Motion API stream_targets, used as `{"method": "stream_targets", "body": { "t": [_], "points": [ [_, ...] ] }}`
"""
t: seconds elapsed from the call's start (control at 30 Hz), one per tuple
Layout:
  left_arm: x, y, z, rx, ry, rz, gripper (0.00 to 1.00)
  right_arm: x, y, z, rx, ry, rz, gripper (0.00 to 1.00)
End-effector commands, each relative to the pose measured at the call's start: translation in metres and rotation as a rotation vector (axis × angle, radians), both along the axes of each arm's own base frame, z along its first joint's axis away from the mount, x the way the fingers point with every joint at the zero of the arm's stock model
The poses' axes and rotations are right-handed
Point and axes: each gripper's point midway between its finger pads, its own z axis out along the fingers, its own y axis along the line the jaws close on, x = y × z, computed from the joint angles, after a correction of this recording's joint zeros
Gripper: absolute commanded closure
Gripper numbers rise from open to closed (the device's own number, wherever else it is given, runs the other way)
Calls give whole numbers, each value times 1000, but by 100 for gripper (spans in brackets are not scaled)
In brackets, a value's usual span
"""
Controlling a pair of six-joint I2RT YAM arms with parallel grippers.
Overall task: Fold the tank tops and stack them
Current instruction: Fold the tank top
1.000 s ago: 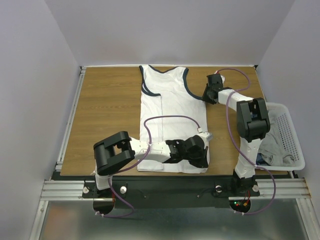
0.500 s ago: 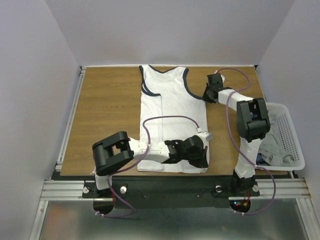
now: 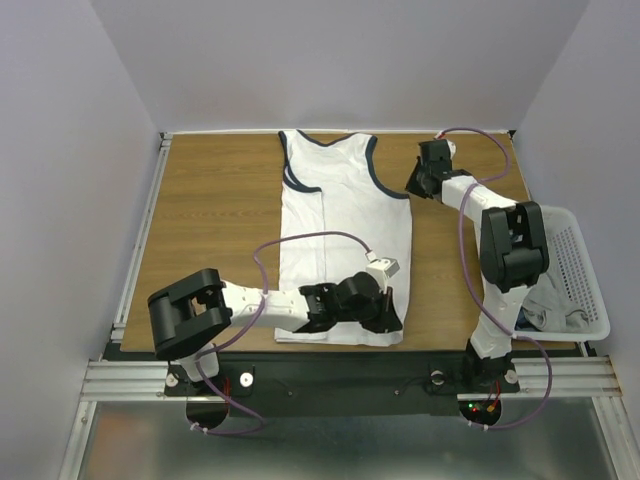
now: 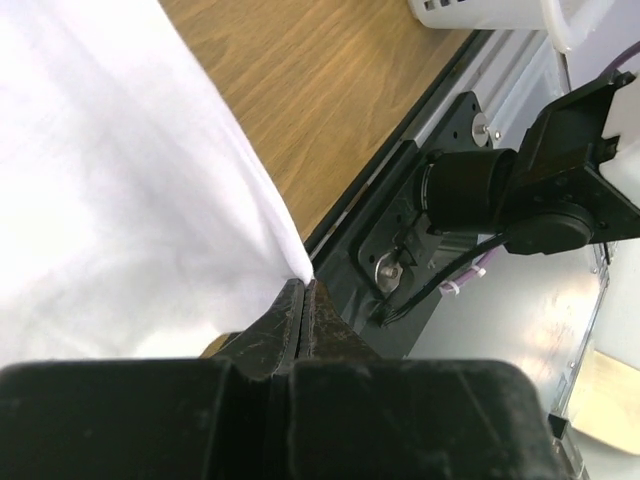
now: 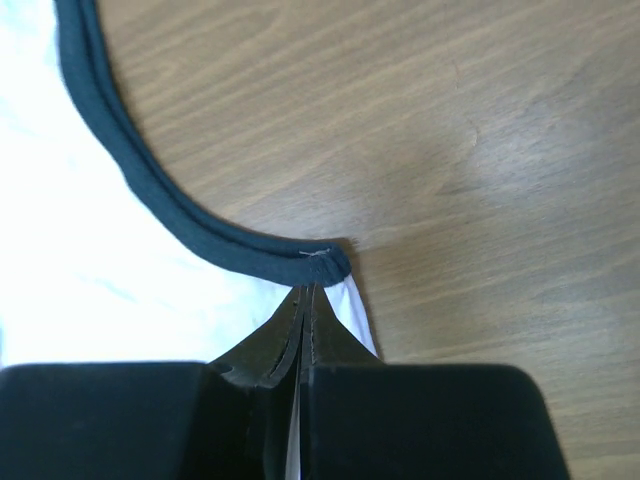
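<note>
The white tank top (image 3: 340, 220) lies flat on the wooden table (image 3: 210, 220), its navy-edged neck and armholes at the far end. My left gripper (image 3: 393, 320) is shut on the near right hem corner; in the left wrist view the jaws (image 4: 305, 287) pinch the tip of the white cloth (image 4: 120, 180). My right gripper (image 3: 411, 187) is shut above the right armhole corner. In the right wrist view its jaws (image 5: 308, 292) hover over the white cloth just under the navy edge (image 5: 150, 190). A grey tank top (image 3: 548, 298) and a dark blue one (image 3: 520, 320) lie in the basket.
The white mesh basket (image 3: 582, 250) stands off the table's right edge beside the right arm's base; its corner (image 4: 480, 12) shows in the left wrist view. The table's near edge and the black metal rail (image 3: 330, 365) run just under the left gripper.
The right gripper has shut, risen above the armhole corner and shifted slightly toward the far side. The left arm has swung left, drawing the hem corner a little leftward.
</note>
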Motion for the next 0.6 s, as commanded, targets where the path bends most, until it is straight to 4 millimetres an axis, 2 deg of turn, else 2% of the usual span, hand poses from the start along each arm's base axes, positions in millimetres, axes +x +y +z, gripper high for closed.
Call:
{"method": "stream_targets", "body": {
  "t": [0.0, 0.1, 0.13, 0.27, 0.3, 0.33, 0.4, 0.43, 0.57],
  "points": [
    [5, 10, 16, -66, 1, 58, 100, 13, 12, 50, 46, -125, -14, 100],
    [6, 18, 15, -65, 13, 85, 100, 15, 21, 54, 62, -132, -15, 100],
    [7, 23, 10, -54, 16, 99, 100, 16, 22, 52, 59, -130, -20, 100],
    [7, 33, 10, -55, 21, 122, 100, 17, 27, 48, 55, -120, -30, 99],
    [8, 33, 10, -53, 19, 120, 100, 17, 27, 46, 52, -116, -29, 96],
    [8, 32, 9, -50, 19, 118, 100, 16, 26, 44, 47, -110, -30, 89],
    [9, 30, 5, -35, 19, 113, 100, 14, 24, 41, 35, -106, -35, 87],
    [7, 26, 7, -40, 19, 100, 100, 12, 22, 37, 26, -97, -37, 83],
    [8, 22, 2, -25, 23, 89, 100, 6, 13, 22, -27, -64, -48, 79]
  ]
}}
